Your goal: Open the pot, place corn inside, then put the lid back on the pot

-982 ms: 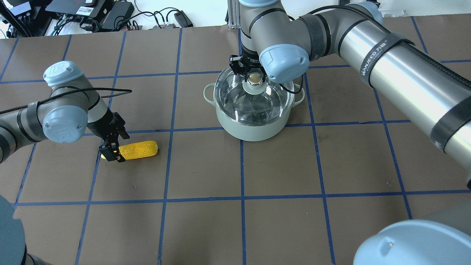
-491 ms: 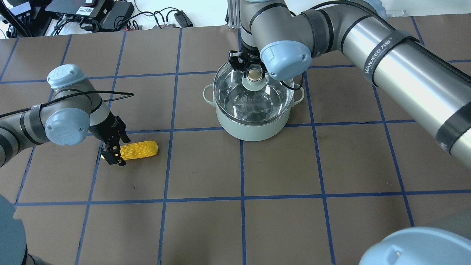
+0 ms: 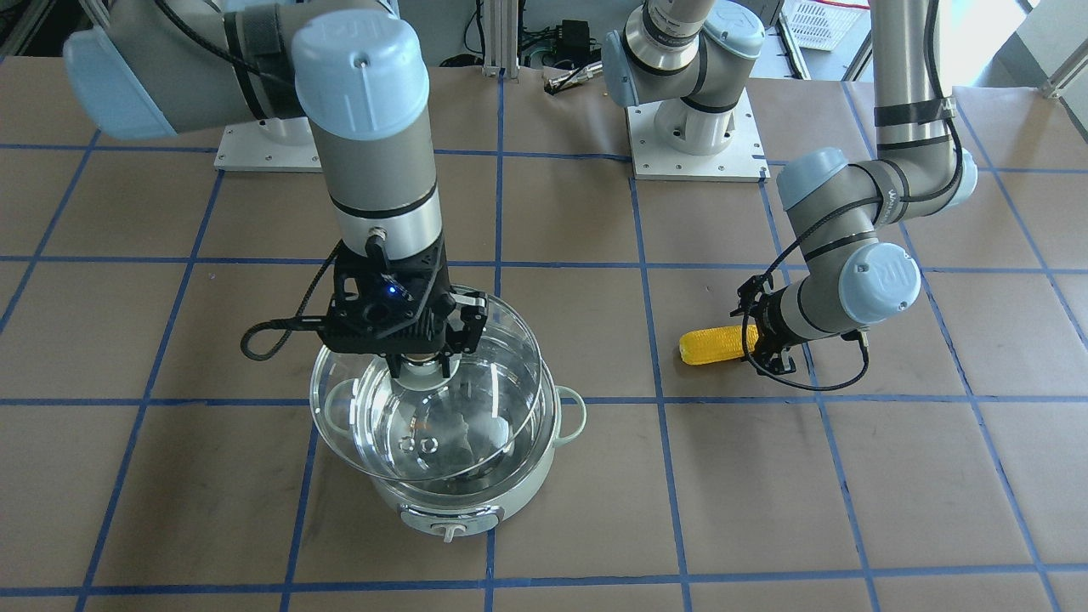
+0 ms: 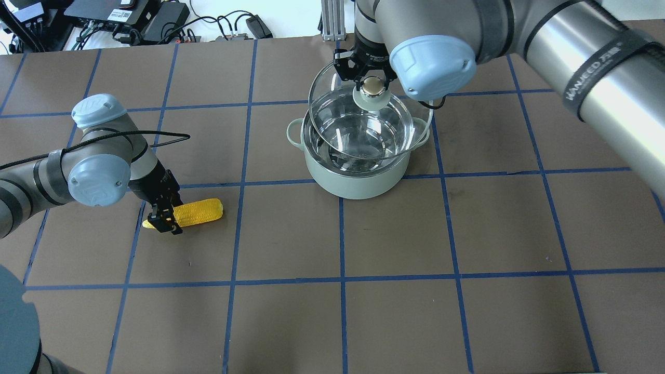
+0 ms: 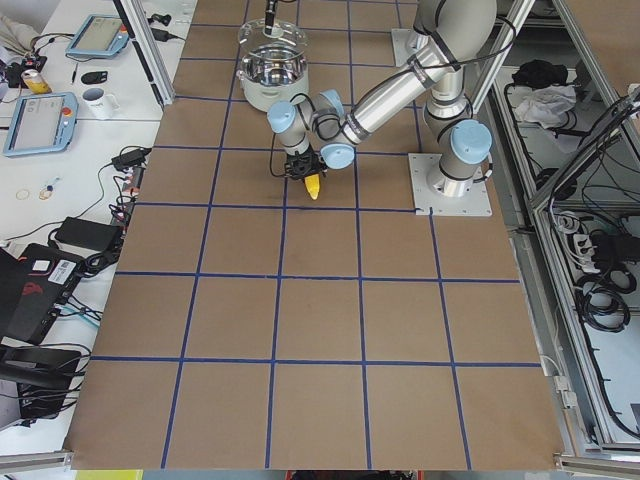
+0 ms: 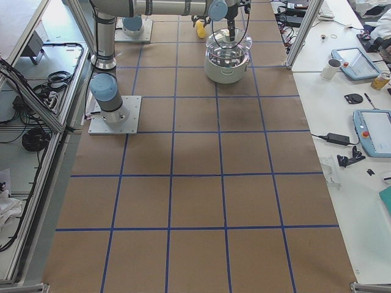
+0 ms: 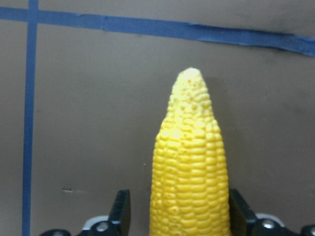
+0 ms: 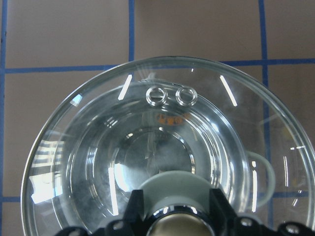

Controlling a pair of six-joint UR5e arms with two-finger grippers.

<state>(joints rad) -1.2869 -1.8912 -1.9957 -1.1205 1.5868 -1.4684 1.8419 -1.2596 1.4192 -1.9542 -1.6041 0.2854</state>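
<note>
The pale mint-green pot (image 4: 358, 179) stands on the table with its steel inside showing. My right gripper (image 4: 371, 84) is shut on the gold knob of the clear glass lid (image 4: 332, 88). It holds the lid tilted a little above the pot's rim, also seen in the front view (image 3: 476, 425) and the right wrist view (image 8: 167, 128). The yellow corn (image 4: 200, 212) lies flat on the table at the left. My left gripper (image 4: 163, 219) straddles its middle. In the left wrist view the corn (image 7: 189, 177) sits between the fingers (image 7: 123, 211), with a gap on one side.
Cables and electronics (image 4: 130, 21) lie along the table's far edge. The two arm bases (image 3: 693, 140) stand on plates at the robot's side. Blue tape lines cross the brown table. The pot's control knob (image 3: 449, 532) faces the operators' side.
My right gripper has lifted the lid off the pot, up and toward the far side. My left gripper has sunk lower over the corn's middle. The corn has not moved.
</note>
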